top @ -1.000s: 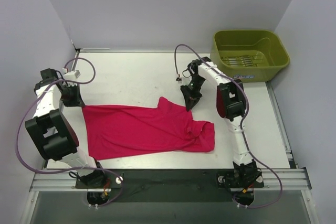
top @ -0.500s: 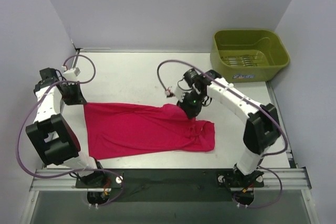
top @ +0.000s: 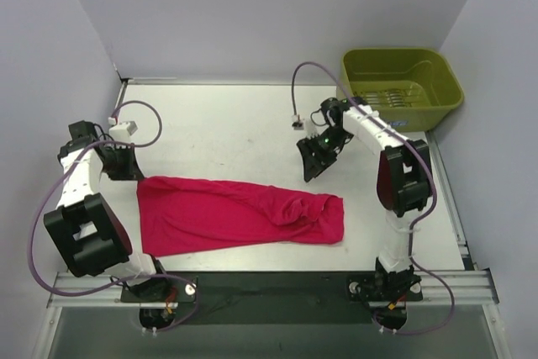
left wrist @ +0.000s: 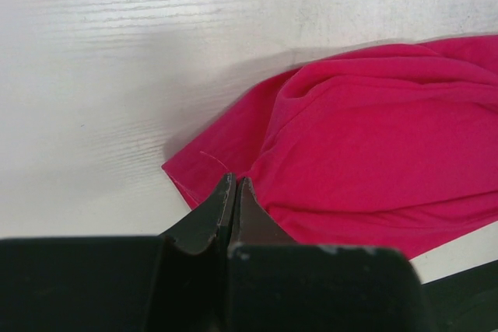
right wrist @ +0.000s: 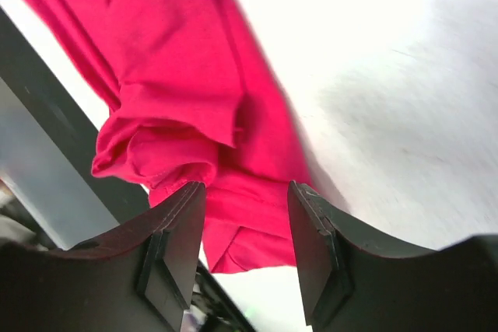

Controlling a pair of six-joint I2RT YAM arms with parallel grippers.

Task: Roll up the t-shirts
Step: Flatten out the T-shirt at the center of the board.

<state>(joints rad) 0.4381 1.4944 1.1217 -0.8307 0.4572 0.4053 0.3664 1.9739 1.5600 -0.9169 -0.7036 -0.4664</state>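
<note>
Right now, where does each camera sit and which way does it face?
Top: above and behind the arms, facing down on table, t-shirt, tub; both arms show.
Left wrist: faces down past the left gripper, shut on the t-shirt's corner.
Right wrist: faces down through the open right gripper at bunched t-shirt.
All share the t-shirt.

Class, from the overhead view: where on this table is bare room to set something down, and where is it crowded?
Widest free patch: the table between the back wall, the t-shirt and the right tool. A narrow strip lies between t-shirt and near edge. Crowded: around the tub and right arm.
</note>
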